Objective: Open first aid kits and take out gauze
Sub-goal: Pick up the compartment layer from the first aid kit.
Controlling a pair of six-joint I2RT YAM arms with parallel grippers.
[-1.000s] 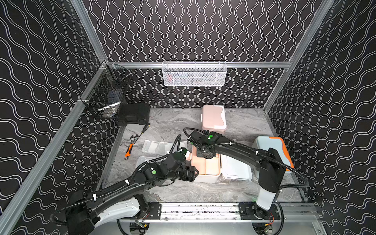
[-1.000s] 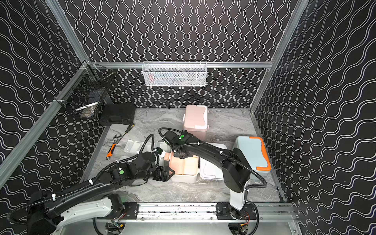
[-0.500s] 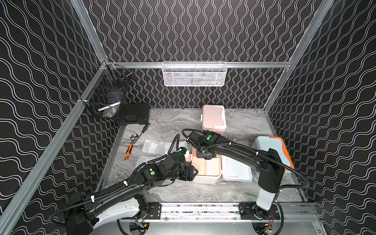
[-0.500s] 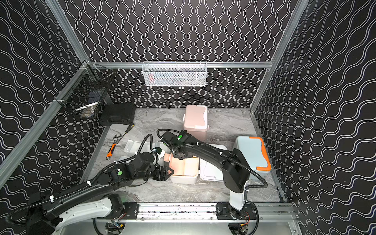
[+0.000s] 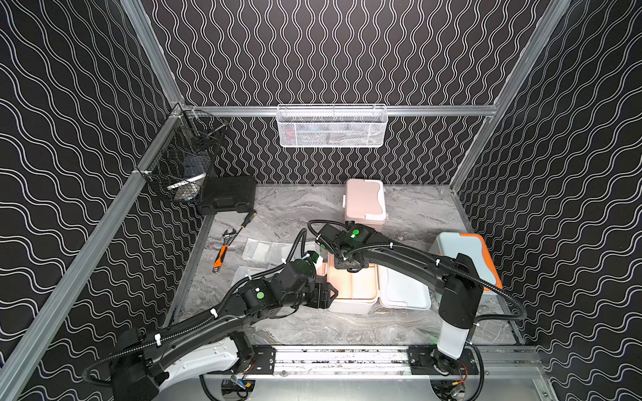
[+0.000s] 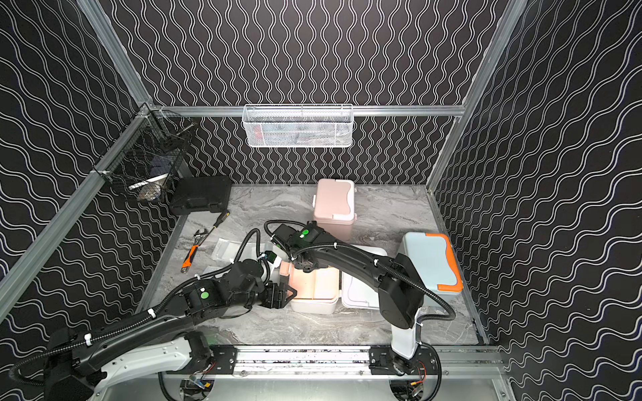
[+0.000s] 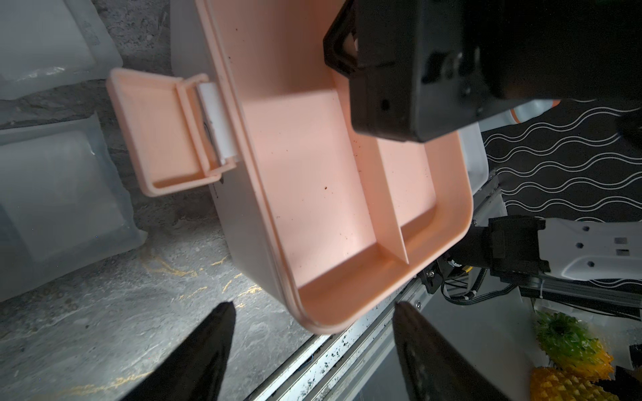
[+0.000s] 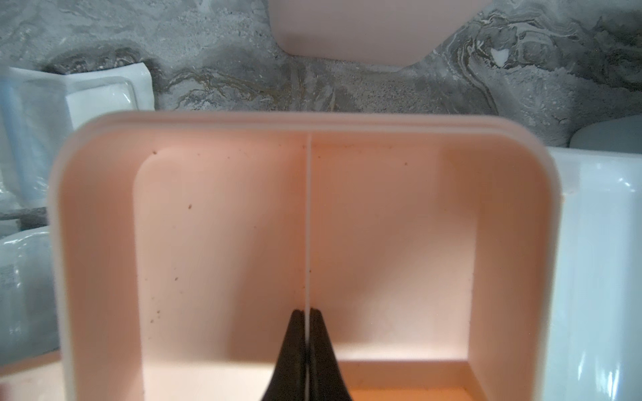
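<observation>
At the table's front edge, the peach tray is clamped by its divider

Compared with a second ago, the open white kit (image 5: 351, 307), its peach tray (image 5: 352, 288) and the lid (image 5: 404, 293) laid flat beside it are found in the same place, and only the right arm's wrist is seen shifted slightly toward the wrench (image 5: 222, 250). The right gripper (image 8: 307, 314) is shut onto the tray's thin divider (image 8: 308, 225), one finger pressed to each face. The left gripper (image 7: 311, 307) is held at the kit's front corner with its jaws wide apart.

Whether the tray is lifted clear of the box cannot be told. Its rear part is covered by the right arm in both top views. The contents of the white mesh basket (image 5: 331, 126) and the black wire basket (image 5: 180, 166) are hard to make out, and a spiky yellow-green thing (image 7: 569, 354) is cut off at the edge of the left wrist view.

The tray is moulded in smooth matte plastic with rounded corners and is speckled with dark grit; the kit's peach latch (image 7: 163, 132) is swung outward. On the grey marbled table (image 5: 312, 208), gauze packets (image 5: 258, 248), puffy and translucent white, are laid just beside the kit. The pink kit (image 5: 364, 201) is stood closed behind, and the light blue kit (image 5: 458, 257) on the right arm's side, well apart from the black case (image 5: 227, 194).
</observation>
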